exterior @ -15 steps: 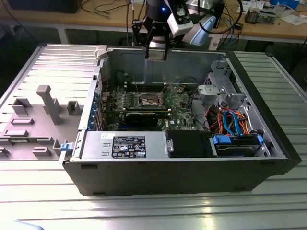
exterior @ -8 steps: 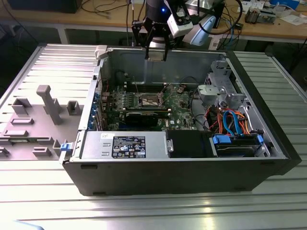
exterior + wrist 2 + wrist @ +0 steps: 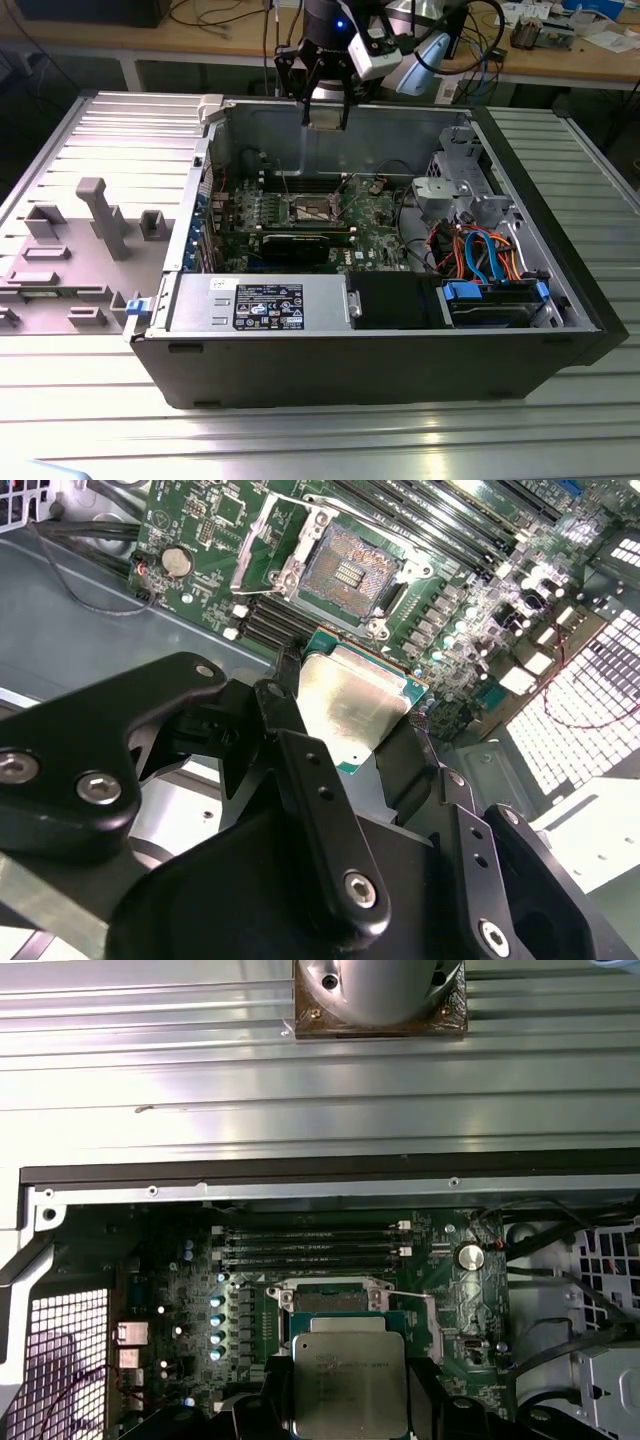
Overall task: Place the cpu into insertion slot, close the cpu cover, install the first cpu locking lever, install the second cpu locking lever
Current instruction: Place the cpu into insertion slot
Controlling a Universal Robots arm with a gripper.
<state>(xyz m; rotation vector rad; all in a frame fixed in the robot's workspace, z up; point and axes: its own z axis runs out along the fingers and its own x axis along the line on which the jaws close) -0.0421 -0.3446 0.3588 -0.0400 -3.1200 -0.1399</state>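
Two black fingers [image 3: 285, 730] of mine are closed partway on the cpu [image 3: 352, 705], pressing its opposite edges. It is a flat square chip with a plain silver-grey top on a green rim. I hold it in the air, clear of the insertion slot [image 3: 345, 575], whose gold-brown contact field lies uncovered. In the exterior view's upper middle, I hang over the open computer case [image 3: 400, 345].
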